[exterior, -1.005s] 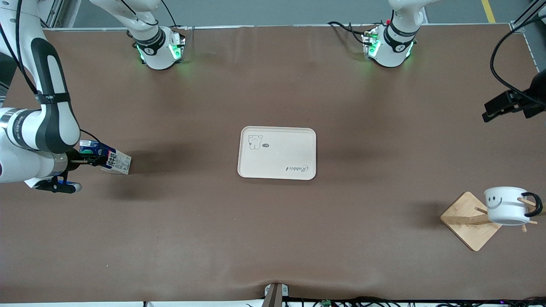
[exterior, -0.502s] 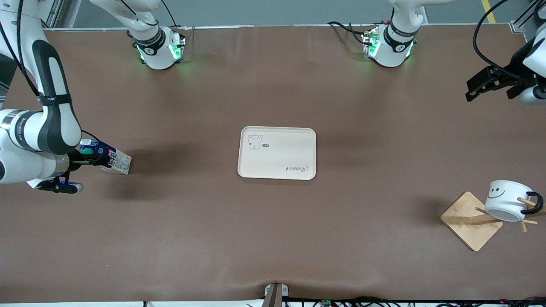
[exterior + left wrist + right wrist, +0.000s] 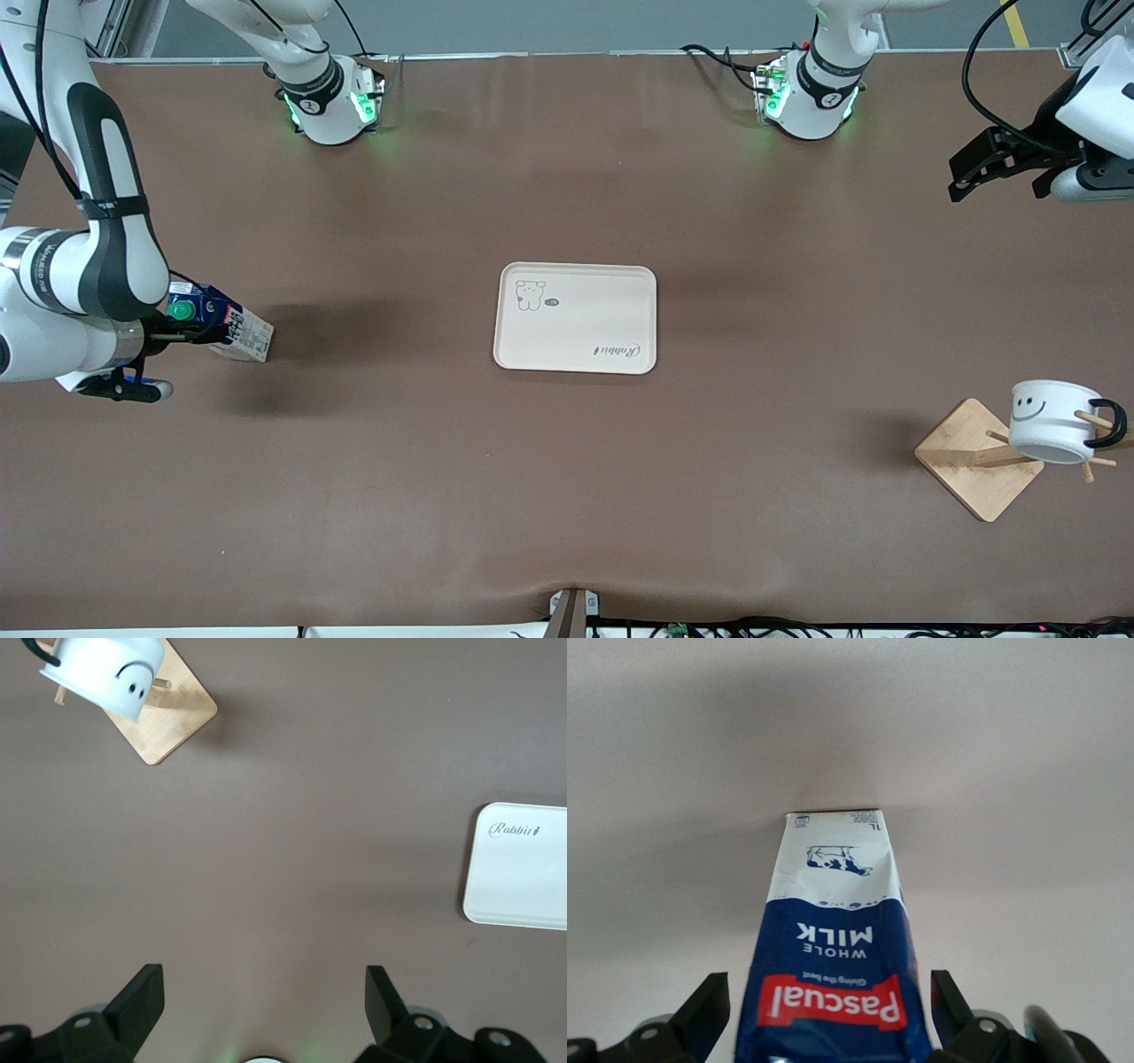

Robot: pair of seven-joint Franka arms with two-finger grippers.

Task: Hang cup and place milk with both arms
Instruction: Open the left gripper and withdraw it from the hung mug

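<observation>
The milk (image 3: pixel 229 330), a carton with a blue top and green cap, stands on the table at the right arm's end. My right gripper (image 3: pixel 190 335) is open with a finger on each side of the carton's top, small gaps showing in the right wrist view (image 3: pixel 830 992). The carton (image 3: pixel 833 939) fills that view's middle. The white smiley cup (image 3: pixel 1050 424) hangs by its black handle on a peg of the wooden rack (image 3: pixel 970 461) at the left arm's end. My left gripper (image 3: pixel 966 175) is open and empty, up in the air well away from the cup (image 3: pixel 106 673).
A cream tray (image 3: pixel 576 316) lies empty at the table's middle, and its edge shows in the left wrist view (image 3: pixel 523 868). The rack's square wooden base (image 3: pixel 173 722) stands near the table's end by the left arm. Brown tabletop lies between tray and rack.
My left gripper has drawn away from the hung cup, toward the arms' bases. The cup has swung a little on its peg. My right gripper stays around the milk's top.
</observation>
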